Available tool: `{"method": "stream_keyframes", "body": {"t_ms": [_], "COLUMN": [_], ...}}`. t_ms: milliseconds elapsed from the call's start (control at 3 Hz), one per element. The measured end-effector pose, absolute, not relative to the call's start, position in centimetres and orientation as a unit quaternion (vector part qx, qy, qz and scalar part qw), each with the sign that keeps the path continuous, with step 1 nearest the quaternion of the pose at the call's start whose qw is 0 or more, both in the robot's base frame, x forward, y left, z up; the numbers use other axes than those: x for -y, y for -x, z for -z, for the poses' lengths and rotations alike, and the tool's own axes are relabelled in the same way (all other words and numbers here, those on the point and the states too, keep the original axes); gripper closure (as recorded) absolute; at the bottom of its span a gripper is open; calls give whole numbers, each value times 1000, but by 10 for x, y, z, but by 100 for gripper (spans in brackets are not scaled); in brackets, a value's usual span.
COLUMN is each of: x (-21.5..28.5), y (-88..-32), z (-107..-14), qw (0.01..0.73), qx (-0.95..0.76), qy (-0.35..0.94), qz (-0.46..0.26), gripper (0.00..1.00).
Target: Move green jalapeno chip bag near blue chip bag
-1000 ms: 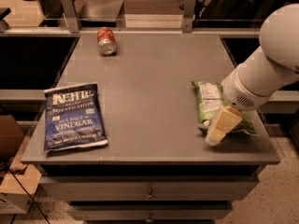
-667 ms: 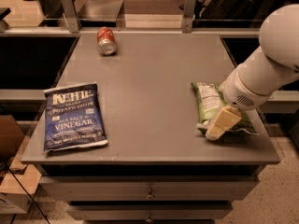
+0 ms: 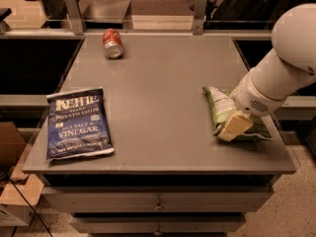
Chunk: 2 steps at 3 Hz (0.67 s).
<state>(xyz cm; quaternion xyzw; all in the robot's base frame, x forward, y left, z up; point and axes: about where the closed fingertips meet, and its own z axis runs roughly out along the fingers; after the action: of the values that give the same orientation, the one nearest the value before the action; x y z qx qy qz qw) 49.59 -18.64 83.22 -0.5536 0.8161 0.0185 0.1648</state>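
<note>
The green jalapeno chip bag (image 3: pixel 221 108) lies on the right side of the grey table (image 3: pixel 158 98), partly hidden under my arm. My gripper (image 3: pixel 234 126) is down on the bag's near end, with one cream-coloured finger (image 3: pixel 232 127) lying across it. The blue chip bag (image 3: pixel 78 122) lies flat at the table's front left corner, far from the green bag.
A red soda can (image 3: pixel 112 43) lies on its side at the table's back left. Metal rail posts (image 3: pixel 72 5) stand along the back edge. A cardboard box (image 3: pixel 15 201) sits on the floor at the lower left. My white arm (image 3: pixel 281 68) covers the table's right edge.
My gripper has shifted slightly on the green bag's near end. The bag's near end has been squeezed in a little; the blue bag and the can have not moved.
</note>
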Motion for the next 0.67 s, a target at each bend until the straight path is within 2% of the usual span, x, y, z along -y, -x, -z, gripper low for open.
{"method": "stream_keyframes", "body": {"t_ms": [333, 667], "x": [186, 186], "y": [-496, -496], "z": [-838, -841], "qw": [165, 165], "qx": [-816, -816], "qy": [554, 554], "qz": [-19, -18], "gripper": [87, 100]}}
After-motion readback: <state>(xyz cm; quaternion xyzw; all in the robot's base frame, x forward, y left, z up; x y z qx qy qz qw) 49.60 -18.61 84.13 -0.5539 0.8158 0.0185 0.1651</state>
